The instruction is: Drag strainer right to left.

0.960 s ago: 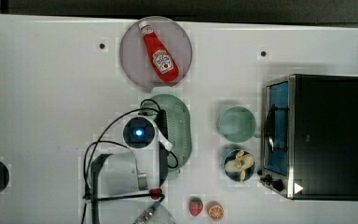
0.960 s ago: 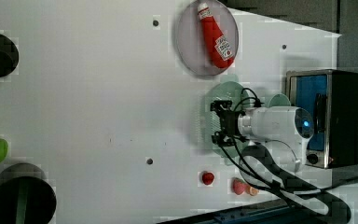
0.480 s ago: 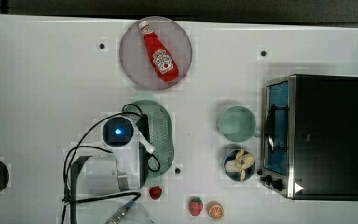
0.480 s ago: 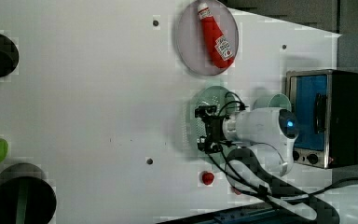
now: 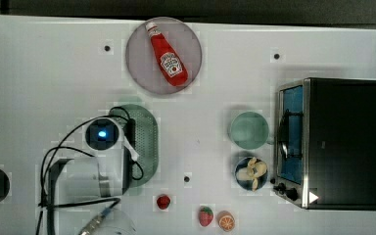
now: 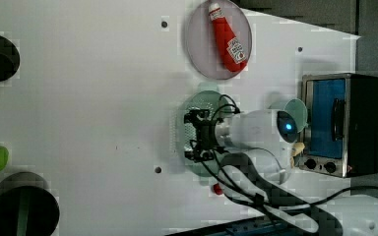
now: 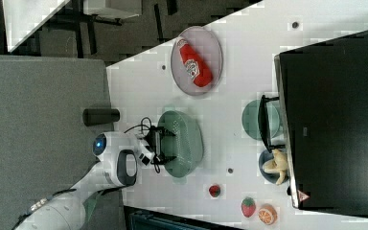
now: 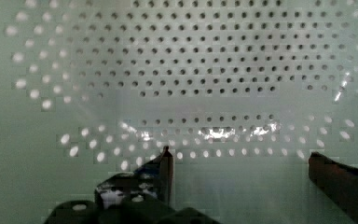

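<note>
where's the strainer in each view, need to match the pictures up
Top view: strainer left of centre, below the ketchup plate, arm over the top view's left part of it.
Left view: centre, partly under the gripper.
Right view: centre, right of the gripper.
Wrist view: perforated floor close up, fingers spread.
Shared landmark: ketchup bottle on its plate.

Ketchup bottle [image 5: 166, 59] on plate [image 5: 138, 58], toaster oven [image 5: 340, 142]
</note>
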{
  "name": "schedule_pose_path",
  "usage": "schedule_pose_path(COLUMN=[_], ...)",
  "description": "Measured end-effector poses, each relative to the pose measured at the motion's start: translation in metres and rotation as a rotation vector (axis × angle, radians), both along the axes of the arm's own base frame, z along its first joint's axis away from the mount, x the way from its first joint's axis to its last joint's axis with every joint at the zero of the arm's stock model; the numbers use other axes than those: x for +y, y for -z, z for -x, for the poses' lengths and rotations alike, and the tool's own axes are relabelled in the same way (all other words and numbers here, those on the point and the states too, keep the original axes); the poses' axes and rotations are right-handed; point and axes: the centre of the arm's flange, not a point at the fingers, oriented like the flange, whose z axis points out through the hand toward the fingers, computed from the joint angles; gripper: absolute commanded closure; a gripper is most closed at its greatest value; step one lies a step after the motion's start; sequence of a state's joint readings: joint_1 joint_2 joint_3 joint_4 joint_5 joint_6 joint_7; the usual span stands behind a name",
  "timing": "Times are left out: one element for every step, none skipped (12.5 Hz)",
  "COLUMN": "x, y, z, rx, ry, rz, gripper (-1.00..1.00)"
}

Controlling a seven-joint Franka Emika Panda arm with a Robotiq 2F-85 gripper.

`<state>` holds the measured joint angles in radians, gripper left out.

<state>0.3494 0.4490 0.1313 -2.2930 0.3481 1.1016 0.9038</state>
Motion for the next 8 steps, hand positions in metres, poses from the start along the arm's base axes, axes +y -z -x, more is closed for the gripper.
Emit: schedule_pose_path(x=[0.013,0.023,0.032,0.044,0.055,0.066,0.078,0.086], y=[0.003,0.004,0.003,0.000,-0.004,-0.006,-0.006,-0.004], z=[-0.003,-0.004,-0.005,-0.009,-0.013,-0.017,-0.021,-0.023], rx=[-0.001,-0.007,-0.011,-0.021,-0.033,-0.038,-0.049,-0.049], ry=[-0.002,0.005,0.001,-0.003,0.008,0.002,-0.018,-0.013], rz=[-0.003,-0.005,-0.005,-0.012,-0.024,-0.023,-0.019,-0.029], gripper=[-1.00,-1.00,-1.00,-1.00,-1.00,-1.00,-1.00,-1.00])
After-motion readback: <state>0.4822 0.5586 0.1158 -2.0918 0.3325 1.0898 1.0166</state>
